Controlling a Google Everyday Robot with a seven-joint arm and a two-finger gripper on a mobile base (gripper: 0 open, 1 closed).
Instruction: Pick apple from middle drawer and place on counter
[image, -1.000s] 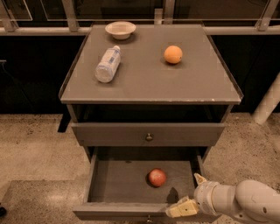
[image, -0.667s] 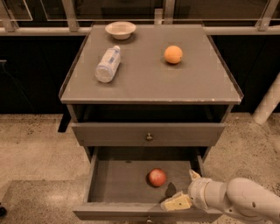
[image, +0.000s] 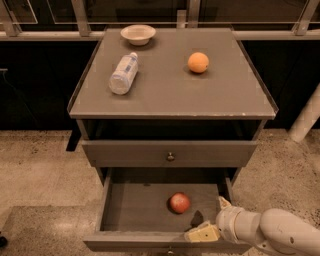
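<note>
The apple, red and glossy, lies on the floor of the open middle drawer, right of its centre. My gripper reaches in over the drawer's front right corner, a short way right of the apple and not touching it. It is open and empty, with one pale finger low near the drawer's front wall and the other by the right wall. The counter is the cabinet's flat grey top above.
On the counter lie a clear plastic bottle on its side, an orange and a small white bowl at the back. A shut drawer front with a knob sits above the open drawer. Speckled floor surrounds the cabinet.
My gripper has moved a little to the left, closer to the apple. The apple and the things on the counter have not moved.
</note>
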